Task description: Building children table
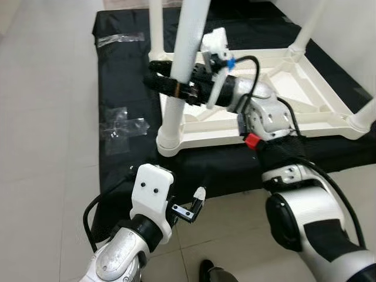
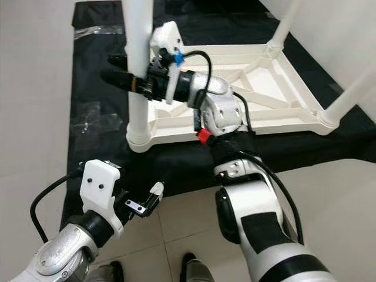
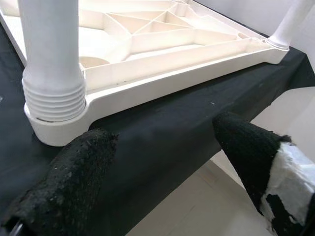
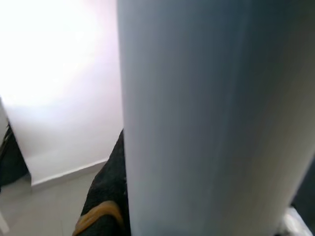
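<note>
A white plastic children's table [image 1: 282, 88] lies upside down on a black cloth [image 1: 123, 70] spread over a work table, its underside ribs facing up and its legs standing upward. The near-left corner of the tabletop sits close to the cloth's front edge, and there a white table leg [image 1: 179, 76] rises from its ribbed socket [image 3: 54, 101]. The right end effector [image 1: 157, 80] reaches in from the right and is closed around this leg partway up — one black finger on either side of the tube. The left end effector [image 1: 197, 202] hovers just before the cloth's front edge, in front of that corner, fingers spread apart and holding nothing. Crumpled clear plastic wrap [image 1: 123, 126] lies on the cloth near its left edge.
</note>
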Robot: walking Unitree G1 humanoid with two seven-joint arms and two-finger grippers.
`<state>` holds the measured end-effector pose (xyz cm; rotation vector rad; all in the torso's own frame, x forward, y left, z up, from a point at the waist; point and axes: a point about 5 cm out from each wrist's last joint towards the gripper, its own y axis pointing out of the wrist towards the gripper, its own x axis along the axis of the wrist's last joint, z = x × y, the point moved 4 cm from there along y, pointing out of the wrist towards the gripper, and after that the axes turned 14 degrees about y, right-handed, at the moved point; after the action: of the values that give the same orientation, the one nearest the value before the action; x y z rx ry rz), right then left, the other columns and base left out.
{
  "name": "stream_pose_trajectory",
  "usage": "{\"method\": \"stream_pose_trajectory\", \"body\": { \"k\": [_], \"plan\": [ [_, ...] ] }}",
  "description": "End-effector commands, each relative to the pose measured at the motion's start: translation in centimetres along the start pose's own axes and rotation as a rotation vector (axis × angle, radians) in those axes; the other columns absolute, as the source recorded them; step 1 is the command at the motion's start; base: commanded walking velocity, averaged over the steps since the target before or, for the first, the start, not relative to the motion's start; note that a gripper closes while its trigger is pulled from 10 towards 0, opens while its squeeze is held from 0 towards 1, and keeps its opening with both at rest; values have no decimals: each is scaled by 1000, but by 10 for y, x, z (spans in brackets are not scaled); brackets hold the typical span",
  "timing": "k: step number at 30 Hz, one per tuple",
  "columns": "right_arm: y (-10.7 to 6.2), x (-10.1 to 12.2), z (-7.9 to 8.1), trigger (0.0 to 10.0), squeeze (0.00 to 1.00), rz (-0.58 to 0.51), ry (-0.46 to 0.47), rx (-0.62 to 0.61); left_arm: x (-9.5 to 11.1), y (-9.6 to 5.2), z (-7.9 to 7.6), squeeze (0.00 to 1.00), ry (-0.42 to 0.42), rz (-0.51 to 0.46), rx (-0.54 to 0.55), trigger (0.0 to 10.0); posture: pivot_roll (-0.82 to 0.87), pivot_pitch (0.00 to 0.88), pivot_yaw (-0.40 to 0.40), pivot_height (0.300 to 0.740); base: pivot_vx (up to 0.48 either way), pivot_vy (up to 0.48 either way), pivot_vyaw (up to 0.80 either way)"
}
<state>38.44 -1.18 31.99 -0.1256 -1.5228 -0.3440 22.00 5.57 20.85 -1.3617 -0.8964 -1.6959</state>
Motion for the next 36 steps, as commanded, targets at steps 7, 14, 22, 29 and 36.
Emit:
{"method": "stream_pose_trajectory", "body": {
  "k": [7,14,22,29,36],
  "plan": [
    [-2,-81,-14,10000,0,261,152,-168,-4,-2,0,0,-5,21,4,10000,126,325,-79,740,0,0,0],
    [3,-88,1,10000,0,284,158,-63,-4,-1,1,0,-4,21,7,10000,126,326,-79,740,0,0,0],
    [18,-94,9,10000,0,355,92,8,-3,-1,1,0,-1,16,10,10000,122,329,-90,740,0,0,0],
    [32,-95,3,10000,0,379,47,-115,-1,-2,2,0,-2,12,25,10000,123,333,-98,740,0,0,0],
    [29,-100,-4,10000,0,337,80,-234,0,-1,4,0,3,6,29,10000,123,332,-98,740,0,0,0]
  ]
}}
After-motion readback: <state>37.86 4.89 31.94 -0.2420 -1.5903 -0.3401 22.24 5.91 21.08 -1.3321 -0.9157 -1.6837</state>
